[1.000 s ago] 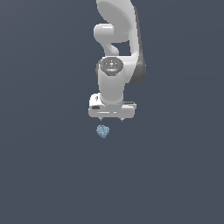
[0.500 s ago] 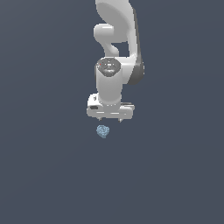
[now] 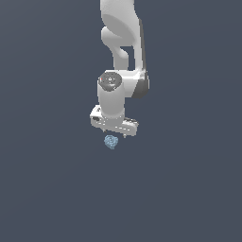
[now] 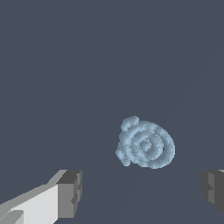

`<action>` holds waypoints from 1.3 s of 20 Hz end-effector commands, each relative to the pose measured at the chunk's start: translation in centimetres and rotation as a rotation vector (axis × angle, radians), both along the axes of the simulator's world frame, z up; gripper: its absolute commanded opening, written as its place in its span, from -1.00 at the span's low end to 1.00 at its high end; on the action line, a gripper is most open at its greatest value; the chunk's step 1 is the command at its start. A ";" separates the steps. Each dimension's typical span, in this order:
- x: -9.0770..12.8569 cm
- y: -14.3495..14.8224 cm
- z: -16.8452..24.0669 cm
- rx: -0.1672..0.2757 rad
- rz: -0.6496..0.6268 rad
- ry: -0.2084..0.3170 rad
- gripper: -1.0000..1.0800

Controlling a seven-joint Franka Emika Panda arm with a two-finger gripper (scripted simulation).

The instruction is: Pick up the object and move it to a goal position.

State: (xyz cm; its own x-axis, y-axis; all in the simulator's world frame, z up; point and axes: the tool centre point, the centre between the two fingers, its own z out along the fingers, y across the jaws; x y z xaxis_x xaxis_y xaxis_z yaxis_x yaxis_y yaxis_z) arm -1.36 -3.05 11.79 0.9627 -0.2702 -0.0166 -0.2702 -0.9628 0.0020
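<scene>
The object [image 3: 111, 142] is a tiny pale blue, bumpy, roundish lump lying on the dark grey floor. In the wrist view the object [image 4: 145, 144] shows its ringed, lumpy surface. My white gripper [image 3: 113, 132] hangs just above it, pointing down, with the object a little below its fingertips. The jaws stand wide apart and hold nothing. In the wrist view my gripper [image 4: 142, 190] shows one grey pad [image 4: 70, 193] on one side and the other pad [image 4: 213, 189] at the frame's edge, with the object lying just beyond the gap between them.
A plain dark grey floor [image 3: 189, 189] fills both views. The white arm [image 3: 120, 52] rises above the gripper. Nothing else shows.
The arm has shifted slightly, with the gripper a touch lower over the object. The object has not moved.
</scene>
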 end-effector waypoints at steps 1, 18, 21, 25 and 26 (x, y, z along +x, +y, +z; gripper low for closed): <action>0.0 -0.7 -0.9 -0.001 -0.064 -0.005 0.92; -0.2 -2.2 -3.3 -0.004 -0.196 -0.015 0.92; -0.2 -2.2 -4.4 -0.004 -0.197 -0.015 0.92; -0.3 -2.3 -6.5 -0.004 -0.200 -0.016 0.92; -0.3 -2.3 -6.9 -0.004 -0.200 -0.016 0.92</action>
